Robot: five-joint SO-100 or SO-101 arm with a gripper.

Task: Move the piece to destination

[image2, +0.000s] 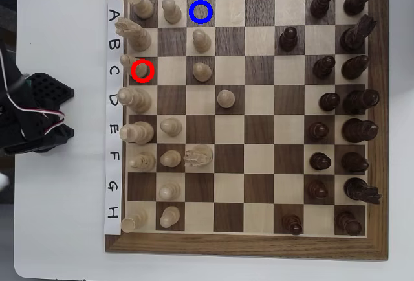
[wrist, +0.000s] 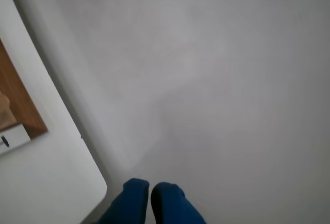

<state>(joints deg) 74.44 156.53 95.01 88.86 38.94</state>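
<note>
Take the chessboard (image2: 242,245) as your landmark in the overhead view: the piece (image2: 138,68), a slender light one, stands inside the red ring (image2: 142,70) on a dark square in the board's leftmost file, and the destination (image2: 201,11), the dark square under the blue ring, lies two files to the right and two rows up from it, empty. Your arm (image2: 32,112) sits off the board's left edge on the white table (image2: 58,229), well apart from the piece. In the wrist view your gripper (wrist: 150,190) shows two blue fingertips (wrist: 135,193) side by side, almost touching, with nothing between them, over a pale grey surface.
</note>
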